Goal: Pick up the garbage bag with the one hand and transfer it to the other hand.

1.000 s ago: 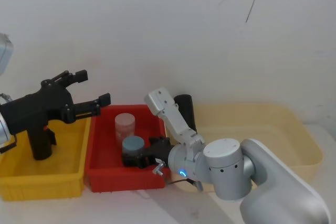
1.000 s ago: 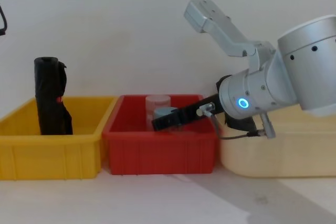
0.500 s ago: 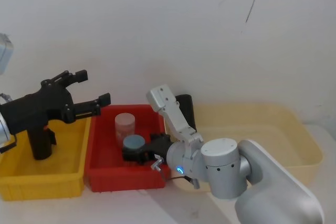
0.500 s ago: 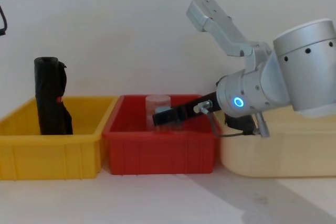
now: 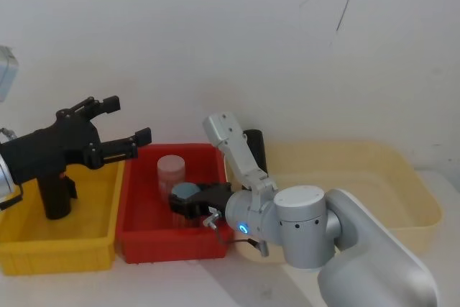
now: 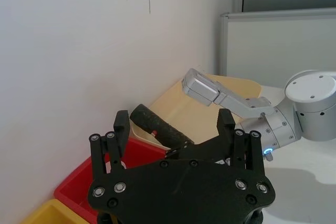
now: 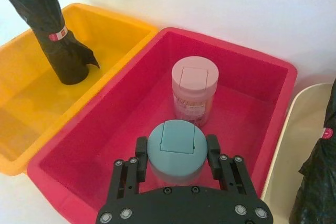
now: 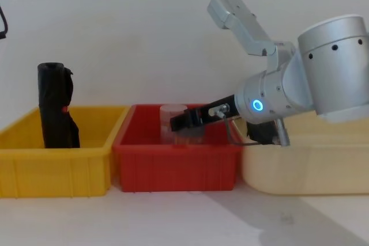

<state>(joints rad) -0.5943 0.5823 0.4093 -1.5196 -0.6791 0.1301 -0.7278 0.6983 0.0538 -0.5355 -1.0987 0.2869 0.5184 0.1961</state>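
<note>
Fingers spread, the right gripper [image 7: 176, 162] straddles a blue-lidded jar [image 7: 175, 149] in the red bin [image 5: 136, 231]; the left gripper [image 5: 123, 126] hovers open above the yellow bin [image 5: 50, 249].

1. Your right gripper [image 7: 177, 157] sits in the red plastic bin [image 7: 262, 85], fingers spread on either side of a blue-lidded round jar [image 7: 176, 146].
2. A pink-lidded jar [image 7: 194, 88] stands just beyond it.
3. A rumpled black bag roll [image 7: 50, 30] stands in the yellow bin [image 7: 21, 124].
</note>
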